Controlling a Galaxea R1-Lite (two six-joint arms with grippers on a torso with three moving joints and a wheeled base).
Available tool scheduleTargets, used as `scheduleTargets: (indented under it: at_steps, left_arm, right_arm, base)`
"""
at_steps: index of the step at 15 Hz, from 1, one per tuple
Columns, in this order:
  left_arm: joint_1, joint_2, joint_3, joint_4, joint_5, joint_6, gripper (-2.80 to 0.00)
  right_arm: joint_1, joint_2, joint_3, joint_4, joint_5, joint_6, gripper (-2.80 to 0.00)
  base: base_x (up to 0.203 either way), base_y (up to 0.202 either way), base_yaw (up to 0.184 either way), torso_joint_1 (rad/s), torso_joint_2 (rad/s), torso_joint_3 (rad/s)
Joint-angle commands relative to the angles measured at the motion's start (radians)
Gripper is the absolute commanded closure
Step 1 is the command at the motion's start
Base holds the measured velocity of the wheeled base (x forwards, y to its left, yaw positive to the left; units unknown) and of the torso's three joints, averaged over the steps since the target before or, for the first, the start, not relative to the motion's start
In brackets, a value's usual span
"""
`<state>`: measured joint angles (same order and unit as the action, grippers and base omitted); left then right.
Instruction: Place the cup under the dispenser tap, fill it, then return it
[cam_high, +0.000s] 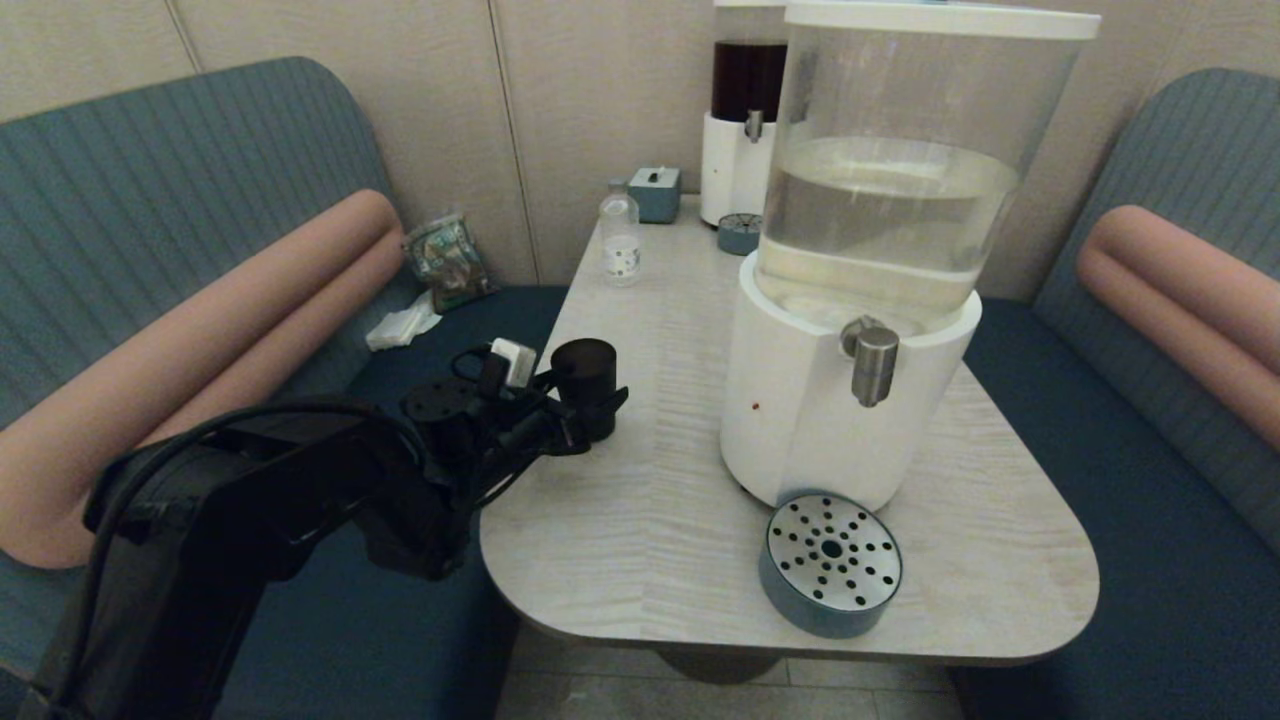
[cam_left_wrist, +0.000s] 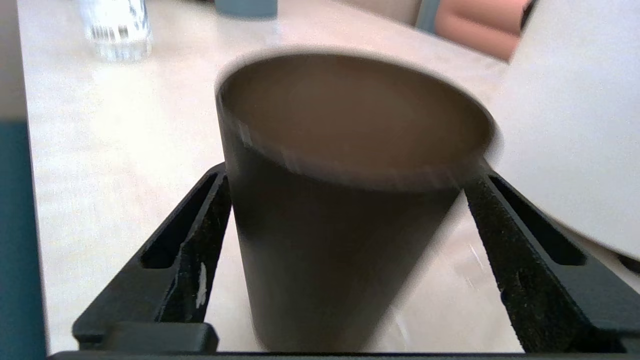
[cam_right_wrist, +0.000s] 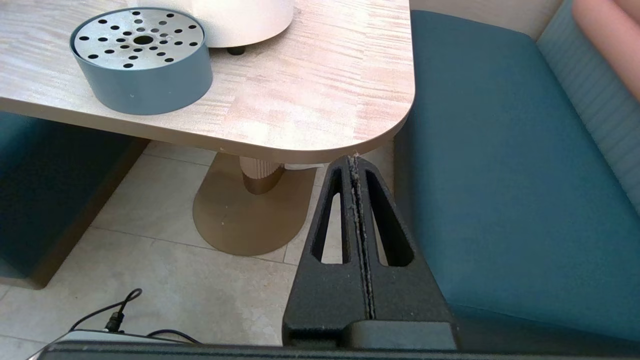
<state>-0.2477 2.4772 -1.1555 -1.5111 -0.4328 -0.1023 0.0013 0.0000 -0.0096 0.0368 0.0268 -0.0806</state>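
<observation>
One cup (cam_high: 586, 385) sits in our left claw (cam_high: 590, 405) at the tabletop's (cam_high: 640, 520) left edge, fingers (cam_left_wrist: 200, 240) open around it, well apart from the dispenser tap (cam_high: 874, 364). Our right claw (cam_right_wrist: 356, 165) hangs pressed shut beside the tabletop, holding nothing.

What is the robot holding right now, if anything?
The left gripper holds nothing, its open fingers on either side of the cup. The right gripper holds nothing.
</observation>
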Motion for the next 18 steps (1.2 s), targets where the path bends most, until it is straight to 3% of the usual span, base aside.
scheduleTargets:
  at_steps: [1, 11, 16, 17, 18]
  left_arm:
    - [0.001, -0.055, 0.081, -0.013, -0.003, 0.0, -2.8]
    - [-0.001, -0.402, 0.554, -0.019, -0.001, 0.0, -2.8]
    - [-0.001, -0.772, 0.773, -0.013, 0.022, -0.001, -2.8]
    - [-0.001, -0.865, 0.812, -0.01, 0.024, -0.003, 0.0]
    - [0.0, -0.959, 0.848, -0.009, 0.031, -0.013, 0.0]
  right_arm:
    - [0.0, -0.002, 0.0, 0.0, 0.001, -0.001, 0.0]
    - [0.0, -0.002, -0.001, 0.0, 0.001, -0.001, 0.0]
    - [0.0, -0.002, 0.0, 0.0, 0.001, -0.001, 0.0]
    - [0.0, -0.002, 0.0, 0.0, 0.0, -0.001, 0.0]
    - [0.0, -0.002, 0.0, 0.0, 0.001, -0.001, 0.0]
  base:
    - [0.0, 0.0, 0.0, 0.0, 0.0, 0.0]
    - [0.0, 0.0, 0.0, 0.0, 0.0, 0.0]
    - [0.0, 0.0, 0.0, 0.0, 0.0, 0.0]
    - [0.0, 0.0, 0.0, 0.0, 0.0, 0.0]
    - [0.0, 0.0, 0.0, 0.0, 0.0, 0.0]
